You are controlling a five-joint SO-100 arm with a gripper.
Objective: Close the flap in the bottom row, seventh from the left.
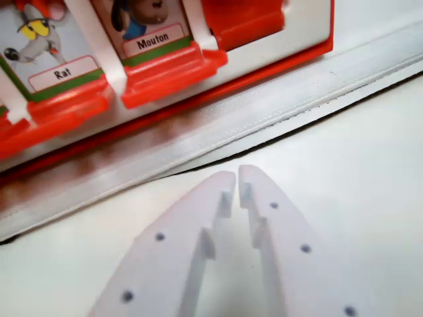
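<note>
Up close, the wrist view shows the white gripper [236,179] low in the frame, its two fingers drawn together until the tips nearly touch, with only a thin slit between them and nothing held there. It hangs over a pale tabletop [370,165], clear of everything else.

Beyond the tips lies a white seamed strip [218,125], running diagonally from the wrist view's lower left to its upper right, between the gripper and the red game board [291,56].

On the board, two picture cards show above their open red flaps: the Rat card [46,49] at the wrist view's left and the Mouton card [149,30] just beside it. To the right of Mouton sits a red flap [244,20] with no picture showing. Which of these is the seventh in the bottom row cannot be told from this view, as only this corner of the board is visible.
</note>
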